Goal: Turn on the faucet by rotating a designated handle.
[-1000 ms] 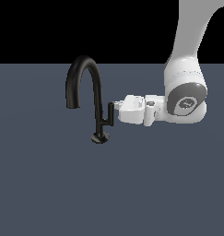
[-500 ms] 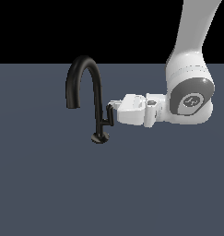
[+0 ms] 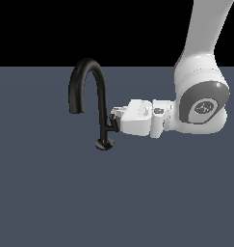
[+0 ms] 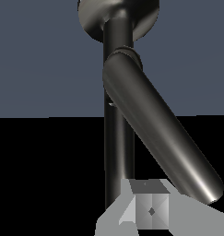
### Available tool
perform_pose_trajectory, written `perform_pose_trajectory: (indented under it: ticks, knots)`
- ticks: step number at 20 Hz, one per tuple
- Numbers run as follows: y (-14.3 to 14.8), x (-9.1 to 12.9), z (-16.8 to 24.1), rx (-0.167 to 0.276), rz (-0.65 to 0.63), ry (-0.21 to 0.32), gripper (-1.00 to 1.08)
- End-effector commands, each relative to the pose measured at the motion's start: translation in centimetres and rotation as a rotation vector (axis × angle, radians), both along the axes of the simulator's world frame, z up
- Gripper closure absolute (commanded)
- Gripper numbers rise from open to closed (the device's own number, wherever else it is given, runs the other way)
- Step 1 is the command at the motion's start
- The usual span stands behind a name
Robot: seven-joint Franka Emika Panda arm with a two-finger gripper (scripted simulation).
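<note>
In the exterior view, your arm reaches in level from the exterior view's right, and the fingers (image 3: 114, 119) meet the handle (image 3: 110, 124) low on the faucet (image 3: 100, 101), which stands on the dark desk (image 3: 51, 193). The handle lies beside the fingertips, touching or all but touching them, its short bar tilted over beside the stem. The arched spout rises above and beyond the fingers, curving away toward the exterior view's left. Whether the fingers are spread or closed you cannot tell here; the white hand hides the gap.

In the wrist view, the handle (image 4: 162, 133) fills the frame as a thick slanting bar, its free end just beside a grey fingertip (image 4: 150, 209). The stem stands straight behind it. Only one fingertip shows, so the opening remains unclear, and nothing appears clamped. The coming push likely goes sideways against that bar, around the stem.
</note>
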State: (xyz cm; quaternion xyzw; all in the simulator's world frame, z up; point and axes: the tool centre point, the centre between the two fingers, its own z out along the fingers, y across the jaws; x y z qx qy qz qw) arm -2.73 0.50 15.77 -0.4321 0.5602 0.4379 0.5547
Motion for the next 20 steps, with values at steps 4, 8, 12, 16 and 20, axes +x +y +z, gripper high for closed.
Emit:
perform_pose_trajectory:
  ticks: [4, 8, 12, 16, 20]
  knots:
    - [0.7, -3.1, -1.7, 0.007, 0.007, 0.024, 1.08]
    - [0.7, -2.7, -0.8, 0.003, 0.003, -0.002, 1.08]
    - [0.9, -3.8, -3.1, 0.005, 0.005, 0.008, 1.08]
    - [1.2, -4.9, -5.4, 0.006, 0.007, 0.017, 1.08]
    - [1.4, -5.7, -7.0, 0.007, 0.008, 0.024, 1.08]
